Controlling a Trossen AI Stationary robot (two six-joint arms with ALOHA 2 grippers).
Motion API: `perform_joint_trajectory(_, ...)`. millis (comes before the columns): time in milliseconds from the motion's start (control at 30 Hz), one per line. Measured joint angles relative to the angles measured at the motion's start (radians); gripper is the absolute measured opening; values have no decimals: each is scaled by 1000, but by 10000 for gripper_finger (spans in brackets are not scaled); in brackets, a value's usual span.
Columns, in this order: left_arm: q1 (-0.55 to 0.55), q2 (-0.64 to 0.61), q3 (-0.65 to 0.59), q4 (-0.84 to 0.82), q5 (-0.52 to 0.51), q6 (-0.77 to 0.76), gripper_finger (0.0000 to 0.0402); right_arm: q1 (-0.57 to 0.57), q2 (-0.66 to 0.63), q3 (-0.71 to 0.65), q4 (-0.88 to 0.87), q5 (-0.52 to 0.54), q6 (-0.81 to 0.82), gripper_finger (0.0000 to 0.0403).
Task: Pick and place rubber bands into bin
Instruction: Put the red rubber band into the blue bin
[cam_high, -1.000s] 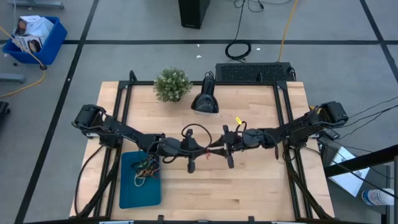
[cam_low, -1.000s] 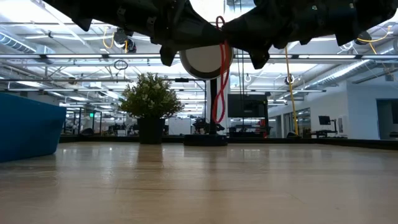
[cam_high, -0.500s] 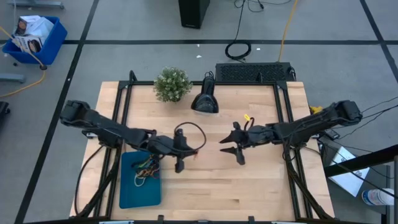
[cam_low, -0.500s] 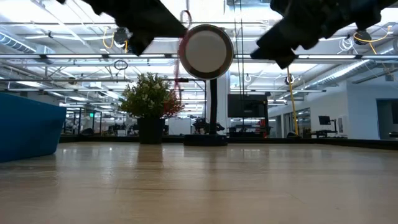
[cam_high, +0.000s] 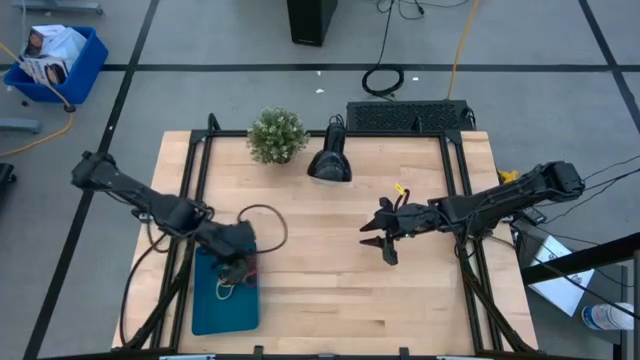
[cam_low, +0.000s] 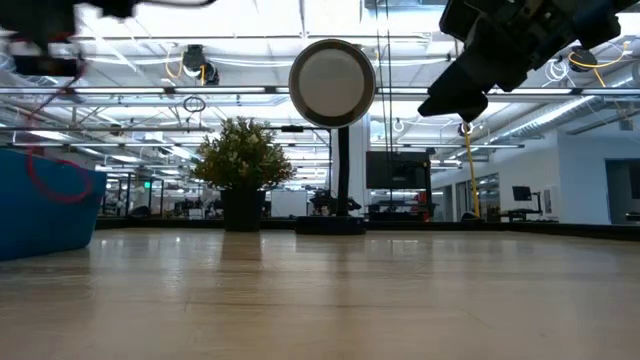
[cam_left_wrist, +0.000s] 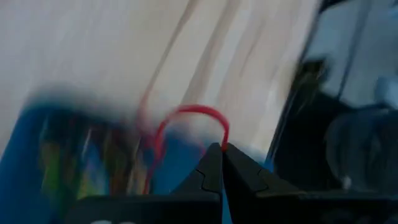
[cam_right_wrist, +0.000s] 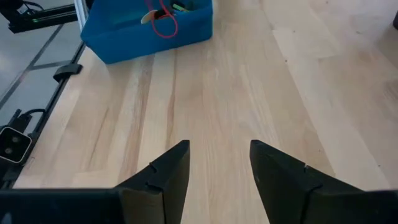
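My left gripper (cam_high: 243, 263) is shut on a red rubber band (cam_left_wrist: 186, 127) above the far right corner of the teal-blue bin (cam_high: 208, 305). Several coloured rubber bands (cam_high: 234, 277) lie in the bin's far end. In the right wrist view the bin (cam_right_wrist: 124, 37) stands far ahead, with the red rubber band (cam_right_wrist: 166, 25) over it. My right gripper (cam_high: 384, 243) is open and empty above the middle of the table; its fingers (cam_right_wrist: 214, 174) stand apart over bare wood. My left gripper pinches the red rubber band between its two shut fingertips, at one point of the loop (cam_left_wrist: 222, 142). The rest of the loop stands free past the fingertips, clear of the table and over the bin.
A small potted plant (cam_high: 277, 135) and a black desk lamp (cam_high: 329, 160) stand at the table's far edge. A black cable loop (cam_high: 262, 225) arches from the left wrist. A deeper blue crate (cam_high: 55, 60) stands on the floor off the table.
My left gripper has gone from the table's middle toward the left edge and a little nearer, carrying the red band over the bin. My right gripper has let go of the band, drawn back toward the right and stands open.
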Motion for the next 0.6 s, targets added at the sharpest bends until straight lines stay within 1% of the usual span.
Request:
perform_joint_trajectory(100,-46,-34,0,-123,39,-140,6,-7,0,0,5,0,0,161)
perform_joint_trajectory(200,-88,-41,0,-217,39,-248,5,-18,0,0,3,0,-1,162)
perform_joint_trajectory(300,-121,-27,0,-273,32,-339,5,-29,0,0,5,0,-4,164)
perform_joint_trajectory(433,-144,25,0,-301,30,-394,9,-44,0,0,3,1,-5,162)
perform_joint_trajectory(600,-146,115,0,-306,28,-398,4,-56,0,0,0,0,-12,162)
